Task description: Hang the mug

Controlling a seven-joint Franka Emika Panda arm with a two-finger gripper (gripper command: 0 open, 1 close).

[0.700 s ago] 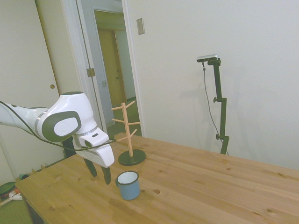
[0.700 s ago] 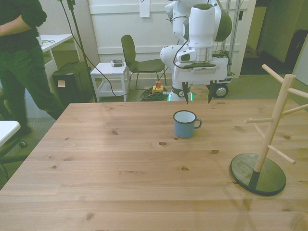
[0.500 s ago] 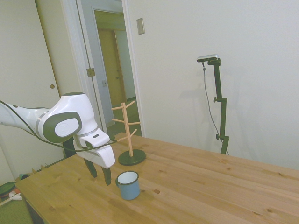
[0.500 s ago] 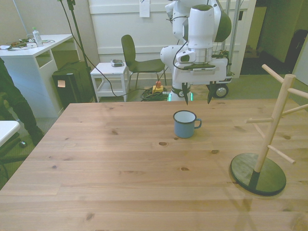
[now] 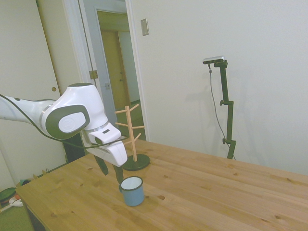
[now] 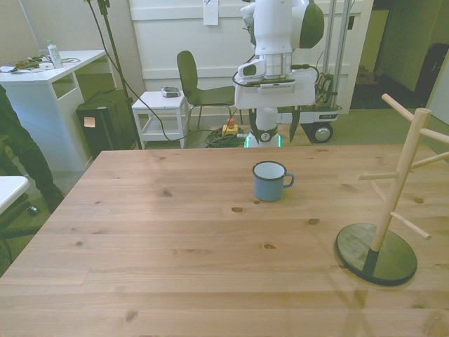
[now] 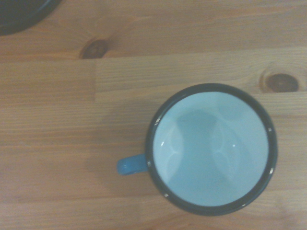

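Hovering end effector [image 6: 274, 131], fingers spread, short of mug [image 6: 269, 180].

Mug [image 7: 211, 151] seen straight from above, in front of the pincer, upright on the table [image 7: 72, 110]. Dark rim, pale empty inside, blue handle [image 7: 130, 165]. Dark round edge [image 7: 19, 12] at frame corner.

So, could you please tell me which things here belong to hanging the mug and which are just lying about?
Part of the job:
- mug, upright on the table
- wooden peg stand
- claw, open, not holding anything

Just about:
- chair
- white side table
- white desk
- person at the front view's left
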